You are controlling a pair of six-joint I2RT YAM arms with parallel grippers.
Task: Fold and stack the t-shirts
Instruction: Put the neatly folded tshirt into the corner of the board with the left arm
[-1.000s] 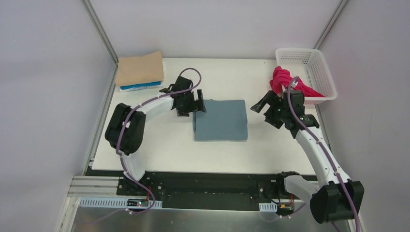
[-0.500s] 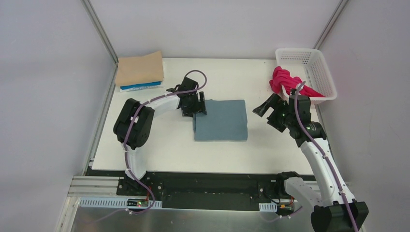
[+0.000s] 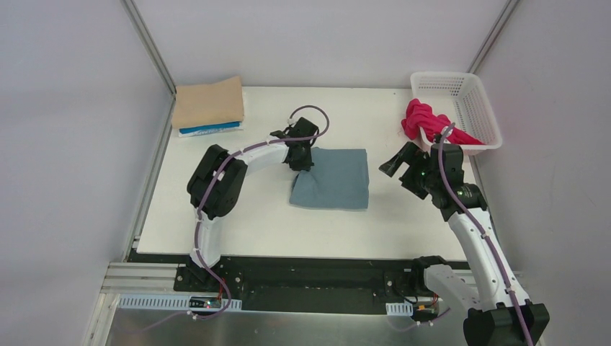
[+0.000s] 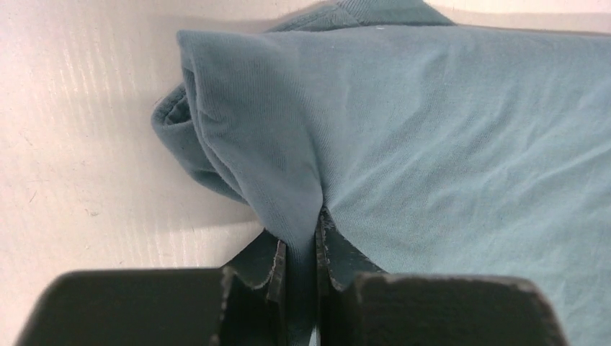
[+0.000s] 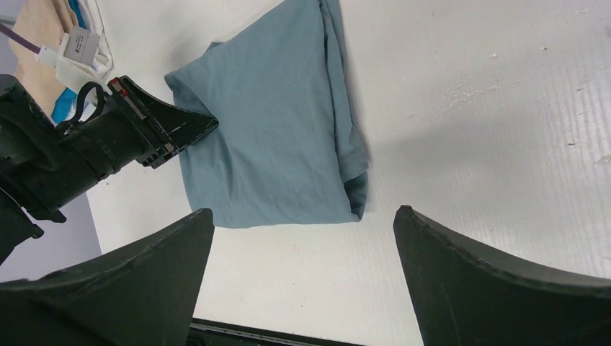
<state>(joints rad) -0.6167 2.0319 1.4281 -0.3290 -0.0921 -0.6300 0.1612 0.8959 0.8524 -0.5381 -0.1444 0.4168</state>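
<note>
Between the fingers of my left hand [image 4: 301,249] sits a pinched ridge of the dusty teal-blue t-shirt [image 3: 335,180]. The jaws are clamped tight on the cloth partway along one edge of the folded tee. The fabric puckers up away from the grip, and the layered edges curl out to one side of it. Beyond the pinch, the rest of the tee lies flat on the white counter [image 3: 245,223] as a rough rectangle, stretching away from this hand toward my right hand [image 5: 302,213].

That right hand hangs spread wide above the counter, holding nothing and clear of the tee's edge. In its own camera, its two fingers frame one corner of the tee. Just behind the right hand, the magenta-red t-shirt [image 3: 425,122] lies bunched, draped over the rim of the white basket [image 3: 441,74] at the counter's corner.

On the other side of the left hand, well apart from it, a folded tan t-shirt [image 3: 209,103] lies on top of the bright blue t-shirt [image 3: 209,130]. Only a strip of the blue shows beneath it.
</note>
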